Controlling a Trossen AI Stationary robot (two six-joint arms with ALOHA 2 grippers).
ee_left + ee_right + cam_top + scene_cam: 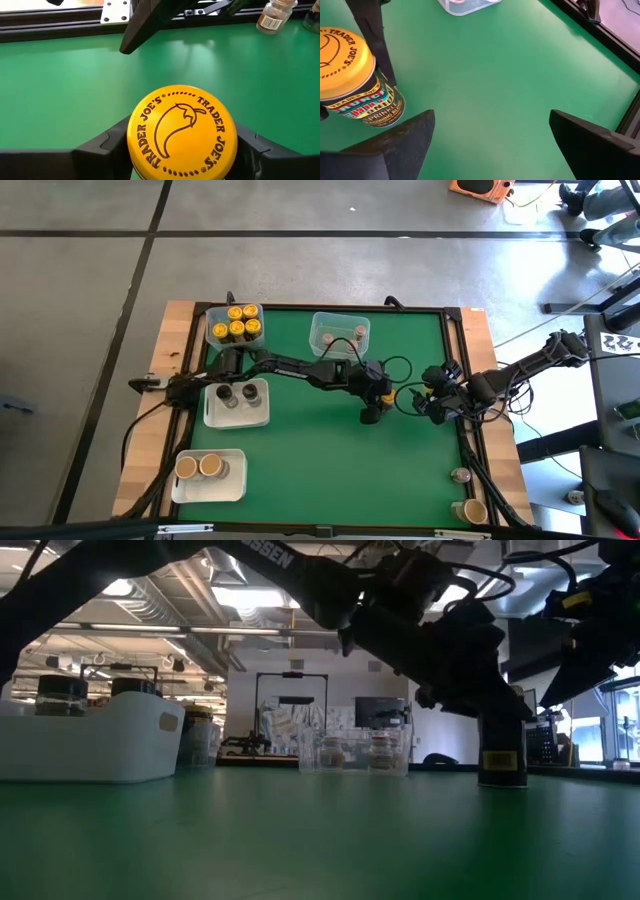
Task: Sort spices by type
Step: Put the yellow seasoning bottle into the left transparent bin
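A spice jar with a bright yellow lid (182, 132) and a colourful label (375, 107) stands upright on the green mat, right of the middle. My left gripper (372, 412) reaches across the table and is shut on it. Just to its right my right gripper (490, 140) hangs open above bare mat with nothing between its fingers. Several yellow-lidded jars sit in a clear tub (235, 325) at the far left. My left gripper has the jar pinched between its two fingers (107, 150), which lie against opposite sides of the yellow lid's rim (131, 145). The fingers come slanting down from the table's left. The jar stands upright with its base (382, 122) on the mat.
A second clear tub (340, 333) with grey-pink-lidded jars stands at the far middle. One white tray (237, 402) holds dark-lidded jars, another (208, 475) tan-lidded ones. Two loose jars (461, 476) (475, 512) stand at the near right edge. Bare mat lies in the near middle.
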